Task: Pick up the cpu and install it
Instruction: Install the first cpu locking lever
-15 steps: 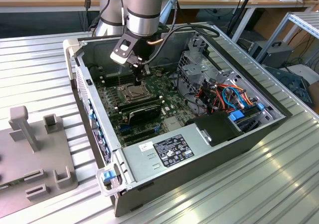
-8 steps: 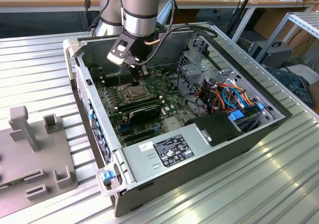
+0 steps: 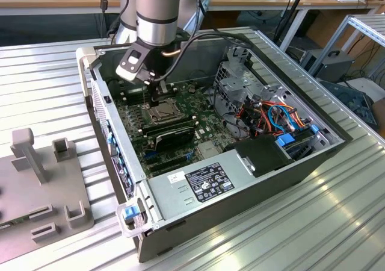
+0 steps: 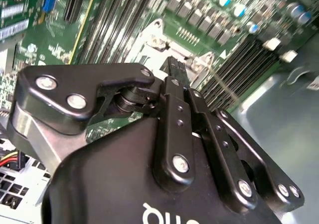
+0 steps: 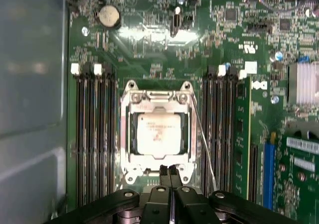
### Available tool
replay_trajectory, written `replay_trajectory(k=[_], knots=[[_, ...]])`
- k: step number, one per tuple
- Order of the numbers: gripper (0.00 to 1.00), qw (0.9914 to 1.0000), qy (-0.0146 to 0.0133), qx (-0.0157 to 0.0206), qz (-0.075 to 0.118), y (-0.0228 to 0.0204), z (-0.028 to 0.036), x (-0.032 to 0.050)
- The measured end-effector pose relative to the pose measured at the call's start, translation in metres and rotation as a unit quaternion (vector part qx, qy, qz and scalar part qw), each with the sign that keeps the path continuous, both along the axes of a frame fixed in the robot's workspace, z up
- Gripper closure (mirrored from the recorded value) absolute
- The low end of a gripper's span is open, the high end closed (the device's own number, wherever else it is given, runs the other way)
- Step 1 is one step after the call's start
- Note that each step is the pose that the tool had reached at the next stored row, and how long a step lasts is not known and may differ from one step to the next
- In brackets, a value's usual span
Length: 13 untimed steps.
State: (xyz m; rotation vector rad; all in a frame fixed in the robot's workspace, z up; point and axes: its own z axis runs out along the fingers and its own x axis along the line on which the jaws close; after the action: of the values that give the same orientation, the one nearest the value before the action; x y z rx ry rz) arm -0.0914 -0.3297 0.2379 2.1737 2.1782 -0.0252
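Observation:
The cpu is a silver-grey square lying flat in the motherboard's socket, with the shiny metal frame around it. A thin lever wire runs along one side of the socket. My gripper hovers just off the socket's edge, its two black fingers pressed together with nothing between them. In the second wrist view the gripper points down at the socket frame. In the exterior view the gripper hangs inside the open computer case, right above the socket.
Memory slots flank the socket on both sides. A long black card lies across the board near the socket. The drive cage, coloured cables and power supply fill the case's other half. A grey fixture stands on the table at the exterior view's left.

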Motion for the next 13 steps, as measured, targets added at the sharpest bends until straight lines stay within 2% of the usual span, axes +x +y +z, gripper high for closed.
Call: replay_trajectory(k=[5, 11, 13], knots=[[0.89, 1.0, 0.0, 0.0, 0.0, 0.0, -0.0001, -0.0157], [0.89, 1.0, 0.0, -0.0002, 0.0, 0.001, -0.0002, -0.0231], [0.89, 1.0, 0.0, -0.0002, 0.0, 0.0036, -0.0002, -0.0235]])
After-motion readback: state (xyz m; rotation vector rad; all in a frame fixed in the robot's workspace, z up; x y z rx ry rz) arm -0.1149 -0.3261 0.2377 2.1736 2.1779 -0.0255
